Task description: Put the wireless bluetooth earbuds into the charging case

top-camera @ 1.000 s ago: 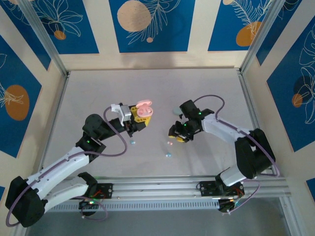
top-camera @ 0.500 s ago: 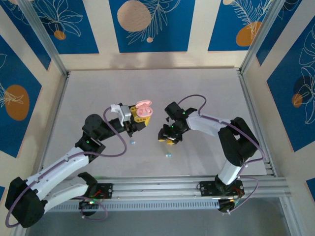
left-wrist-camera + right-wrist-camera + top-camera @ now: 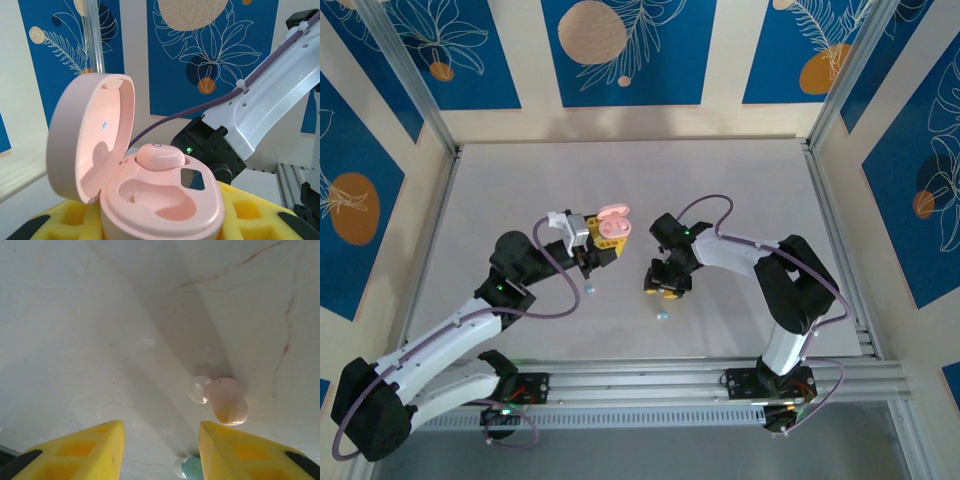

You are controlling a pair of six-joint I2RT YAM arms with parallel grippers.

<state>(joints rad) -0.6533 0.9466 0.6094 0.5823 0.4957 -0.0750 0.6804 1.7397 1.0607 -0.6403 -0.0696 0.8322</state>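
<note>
Right gripper (image 3: pixel 160 429) hung open and empty; pink earbud (image 3: pixel 227 400) lay on table (image 3: pixel 75 340) ahead, right of centre. I needed to centre over it before closing. Left gripper (image 3: pixel 604 241) clamped the open pink case (image 3: pixel 160 200).

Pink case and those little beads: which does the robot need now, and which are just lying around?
Needed now:
- open pink case
- pink earbud already sitting in it
- loose pink earbud, likely for the empty slot

Just lying around, probably:
- light blue bud
- another light blue bud
- blue leaf wall panels
</note>
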